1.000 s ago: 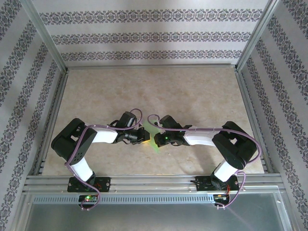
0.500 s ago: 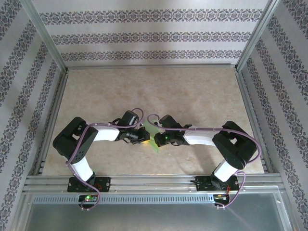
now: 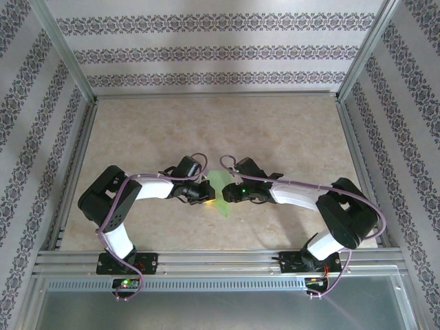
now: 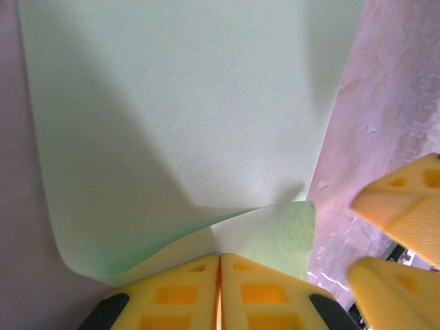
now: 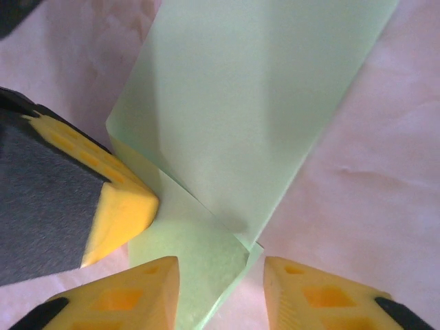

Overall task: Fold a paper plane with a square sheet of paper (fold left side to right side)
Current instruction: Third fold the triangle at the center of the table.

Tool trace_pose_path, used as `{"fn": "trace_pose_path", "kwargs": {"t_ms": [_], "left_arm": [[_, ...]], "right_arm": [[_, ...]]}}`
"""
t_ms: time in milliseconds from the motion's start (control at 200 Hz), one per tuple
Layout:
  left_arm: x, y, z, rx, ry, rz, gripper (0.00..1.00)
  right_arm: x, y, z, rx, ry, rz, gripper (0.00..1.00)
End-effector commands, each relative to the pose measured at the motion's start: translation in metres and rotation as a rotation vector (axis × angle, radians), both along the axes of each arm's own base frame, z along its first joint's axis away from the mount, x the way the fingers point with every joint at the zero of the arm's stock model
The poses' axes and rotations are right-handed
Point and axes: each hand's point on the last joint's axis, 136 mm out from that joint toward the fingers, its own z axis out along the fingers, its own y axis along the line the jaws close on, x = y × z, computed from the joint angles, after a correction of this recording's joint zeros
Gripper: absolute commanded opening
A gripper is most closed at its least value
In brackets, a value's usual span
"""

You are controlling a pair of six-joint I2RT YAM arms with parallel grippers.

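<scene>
Paper: the light-green sheet of paper (image 3: 218, 183) lies on the table (image 3: 275, 130) between the two grippers, near the front middle, with one edge curled up and over.
Left gripper: the left gripper (image 4: 220, 267) is clenched on that curled edge, its yellow fingers (image 4: 172, 295) pressed together.
Right gripper: the right gripper (image 5: 220, 269) is spread, one finger on either side of a layered corner, gripping nothing.
Handling: very light and limp, and it creases easily. It probably slides on the smooth table, so pinch an edge or corner and pin the rest.
Writing: none readable on paper or fingers.
</scene>
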Motion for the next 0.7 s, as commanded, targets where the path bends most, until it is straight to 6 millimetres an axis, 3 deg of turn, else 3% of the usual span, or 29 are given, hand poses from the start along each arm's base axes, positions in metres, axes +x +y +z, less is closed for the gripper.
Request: {"fn": "trace_pose_path", "kwargs": {"t_ms": [0, 70, 195, 340, 510, 695], "left_arm": [[-0.022, 0.028, -0.043, 0.184, 0.096, 0.015, 0.1], [-0.023, 0.029, -0.043, 0.186, 0.099, 0.016, 0.1], [-0.022, 0.029, -0.042, 0.185, 0.098, 0.021, 0.1], [-0.022, 0.029, -0.042, 0.186, 0.098, 0.025, 0.1], [-0.021, 0.028, -0.041, 0.184, 0.095, 0.023, 0.1], [-0.021, 0.028, -0.041, 0.185, 0.096, 0.024, 0.1]], "right_arm": [[0.001, -0.013, 0.019, 0.004, 0.007, -0.049, 0.4], [-0.006, -0.014, 0.028, 0.046, 0.034, -0.048, 0.37], [-0.029, -0.002, 0.039, 0.155, 0.145, -0.026, 0.19], [-0.058, 0.019, 0.036, 0.262, 0.304, 0.008, 0.0], [-0.077, 0.036, 0.013, 0.22, 0.378, 0.055, 0.0], [-0.071, 0.043, -0.002, 0.185, 0.37, 0.044, 0.0]]}}
